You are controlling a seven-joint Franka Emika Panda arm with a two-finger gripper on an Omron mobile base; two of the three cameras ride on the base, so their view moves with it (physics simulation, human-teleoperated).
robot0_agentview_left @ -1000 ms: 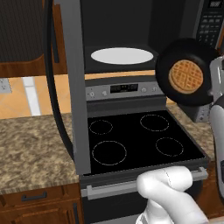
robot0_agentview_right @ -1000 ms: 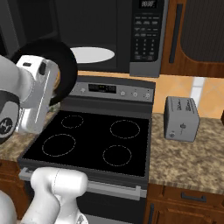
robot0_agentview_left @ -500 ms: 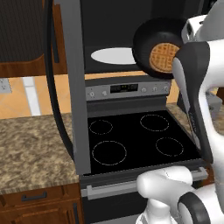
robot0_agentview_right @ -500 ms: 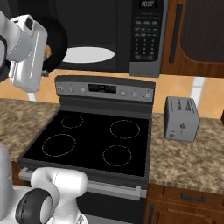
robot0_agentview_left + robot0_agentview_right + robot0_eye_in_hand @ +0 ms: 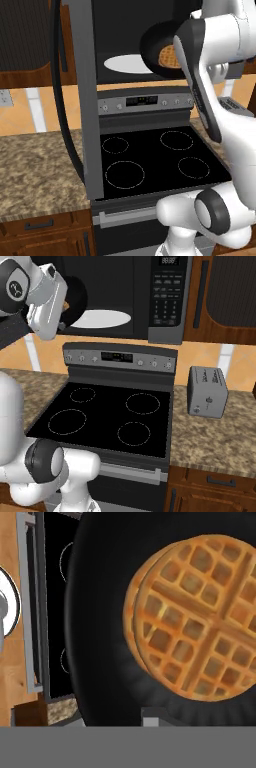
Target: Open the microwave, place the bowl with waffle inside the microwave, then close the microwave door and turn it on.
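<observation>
While tilted steeply, bowl (image 5: 155,47) facing leftward.

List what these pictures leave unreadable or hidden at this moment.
- End effector: in the left base view the arm's white link covers it; in the hand view the bowl hides the fingertips, so its grip cannot be read.
- Waffle: right part hidden by the arm in the left base view.
- Bowl: mostly behind the wrist in the right base view.
- Microwave keypad: labels too small.
- Microwave door: seen edge-on, top cut off.
</observation>
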